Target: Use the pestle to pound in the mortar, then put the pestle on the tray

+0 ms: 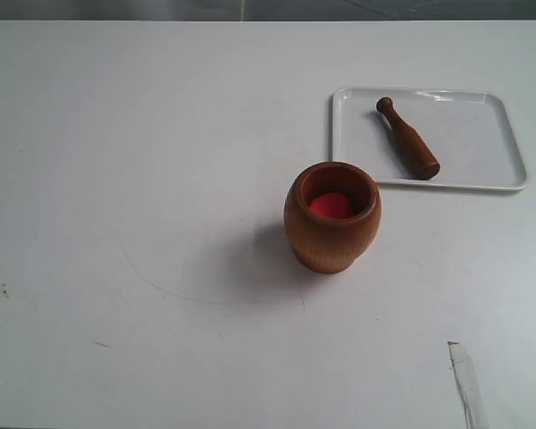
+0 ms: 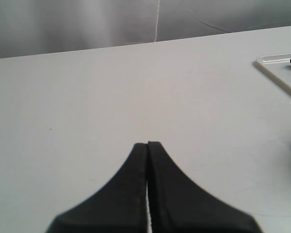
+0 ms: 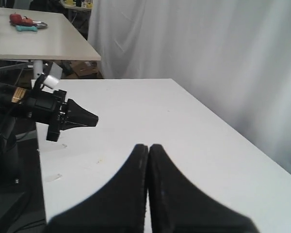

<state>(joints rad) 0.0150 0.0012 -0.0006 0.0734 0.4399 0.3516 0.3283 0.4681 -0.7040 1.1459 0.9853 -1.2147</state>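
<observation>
Wooden pestle (image 1: 408,138) on tray (image 1: 482,134) | left hand (image 2: 148,144) closed, well apart

Bright, even light (soft shadow beside mortar (image 1: 330,239)).

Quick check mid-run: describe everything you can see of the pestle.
The pestle is a short, dark-brown wooden stick, slightly glossy, with a small knob at its thin end and a thicker rounded end. It lies flat and diagonal on the white tray, knob toward the far side, thick end near the tray's front rim. Only the tray touches it.
</observation>
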